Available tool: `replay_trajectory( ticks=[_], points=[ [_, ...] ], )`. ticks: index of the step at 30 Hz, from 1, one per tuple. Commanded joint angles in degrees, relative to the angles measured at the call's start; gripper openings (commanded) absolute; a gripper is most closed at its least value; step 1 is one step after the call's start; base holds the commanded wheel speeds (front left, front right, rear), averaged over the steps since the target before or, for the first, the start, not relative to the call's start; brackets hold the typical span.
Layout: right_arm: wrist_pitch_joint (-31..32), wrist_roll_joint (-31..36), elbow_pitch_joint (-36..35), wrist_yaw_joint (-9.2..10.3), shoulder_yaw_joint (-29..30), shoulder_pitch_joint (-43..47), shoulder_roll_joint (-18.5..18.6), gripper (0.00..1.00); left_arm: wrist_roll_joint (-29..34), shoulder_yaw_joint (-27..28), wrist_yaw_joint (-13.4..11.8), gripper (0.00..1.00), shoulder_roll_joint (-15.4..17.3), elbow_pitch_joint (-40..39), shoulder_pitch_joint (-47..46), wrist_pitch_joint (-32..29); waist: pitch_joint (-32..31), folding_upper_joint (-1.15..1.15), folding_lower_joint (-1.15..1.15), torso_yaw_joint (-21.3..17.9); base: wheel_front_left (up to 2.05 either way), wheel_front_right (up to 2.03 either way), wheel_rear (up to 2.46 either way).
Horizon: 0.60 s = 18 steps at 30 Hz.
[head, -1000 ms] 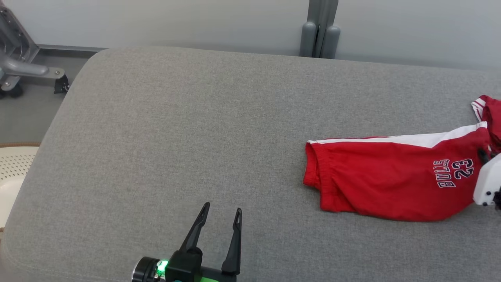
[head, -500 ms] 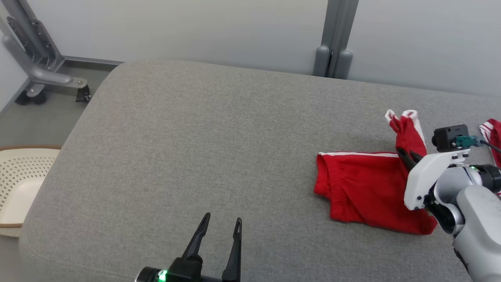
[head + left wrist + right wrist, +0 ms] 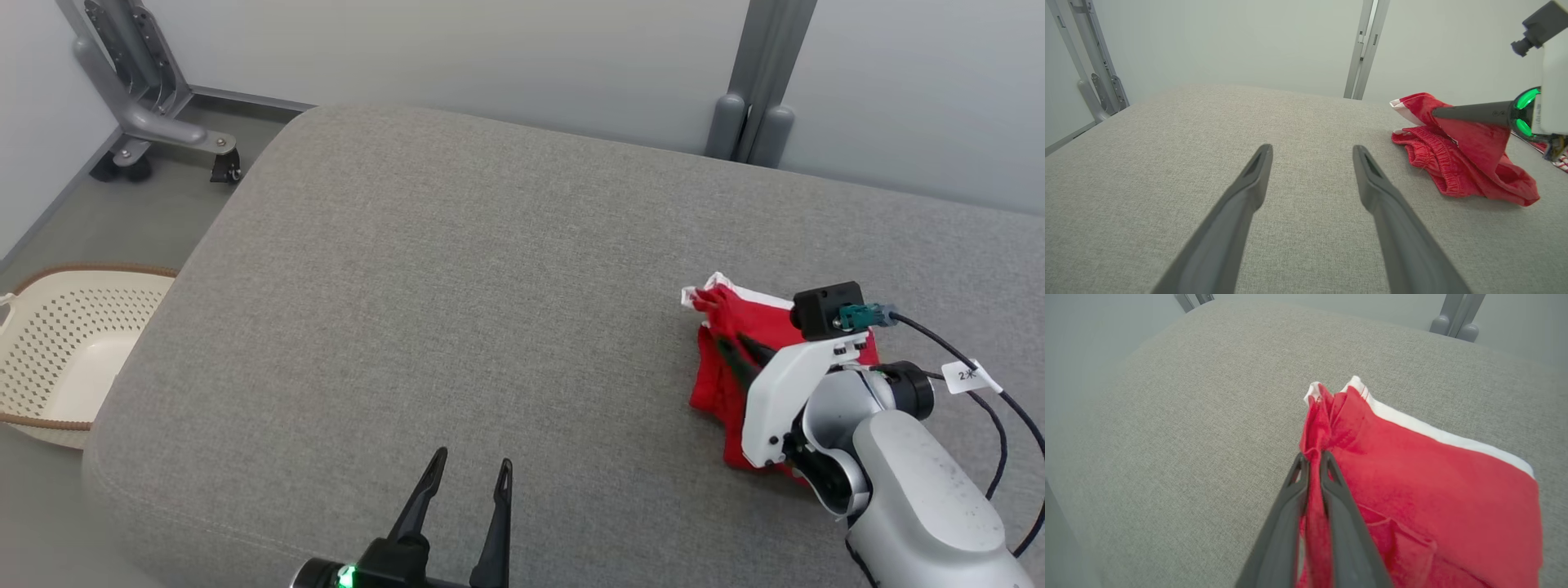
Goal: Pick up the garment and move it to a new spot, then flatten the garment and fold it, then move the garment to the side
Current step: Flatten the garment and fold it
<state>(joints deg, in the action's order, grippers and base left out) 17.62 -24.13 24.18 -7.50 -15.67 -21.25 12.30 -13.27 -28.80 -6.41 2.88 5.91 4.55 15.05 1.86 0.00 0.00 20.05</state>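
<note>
Head view: high, looking down over grey cushion [image 3: 457,269]. Wrist views: low, close, along own fingers [image 3: 1237,204]. All share red garment [image 3: 714,396].

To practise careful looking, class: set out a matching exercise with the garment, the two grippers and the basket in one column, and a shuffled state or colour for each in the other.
1 garment
2 left gripper
3 right gripper
4 basket

A cream, perforated
B open, empty
C red, bunched up
D shut on cloth

Pairs: 1-C, 2-B, 3-D, 4-A
</note>
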Motion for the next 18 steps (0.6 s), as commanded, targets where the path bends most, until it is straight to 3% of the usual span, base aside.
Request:
replay_trajectory(
  ticks=[1, 5, 13, 18],
  points=[
    [-1.0, -0.7, -0.8, 0.02, 0.0, 1.0, -0.9, 1.0, -0.1, 0.0, 0.1, 1.0, 0.1, 0.3, -0.7, 0.1, -0.3, 0.0, 0.0, 0.1, 0.0, 0.0, 0.0],
    [-4.1, -4.1, -3.7, 0.03, 1.9, 2.2, -1.1, 1.0, 0.0, 0.2, 0.0, 1.0, 0.1, 0.7, 0.3, 0.1, -1.9, 0.0, 0.0, -0.7, 0.0, 0.0, 0.0],
    [-9.5, -5.6, -9.4, 0.01, 7.7, 8.2, 5.9, 1.0, 1.1, 1.1, 0.7, 1.0, 0.1, 0.7, 2.3, 0.1, -4.3, 0.0, 0.0, -4.1, 0.0, 0.0, 0.0],
    [-14.1, -7.2, -10.8, 0.0, 7.7, 13.7, 9.5, 1.0, 1.4, 2.1, 0.8, 1.0, 0.1, 0.5, 2.8, 0.1, -5.1, 0.0, 0.0, -6.8, 0.0, 0.0, 0.0]
  ],
)
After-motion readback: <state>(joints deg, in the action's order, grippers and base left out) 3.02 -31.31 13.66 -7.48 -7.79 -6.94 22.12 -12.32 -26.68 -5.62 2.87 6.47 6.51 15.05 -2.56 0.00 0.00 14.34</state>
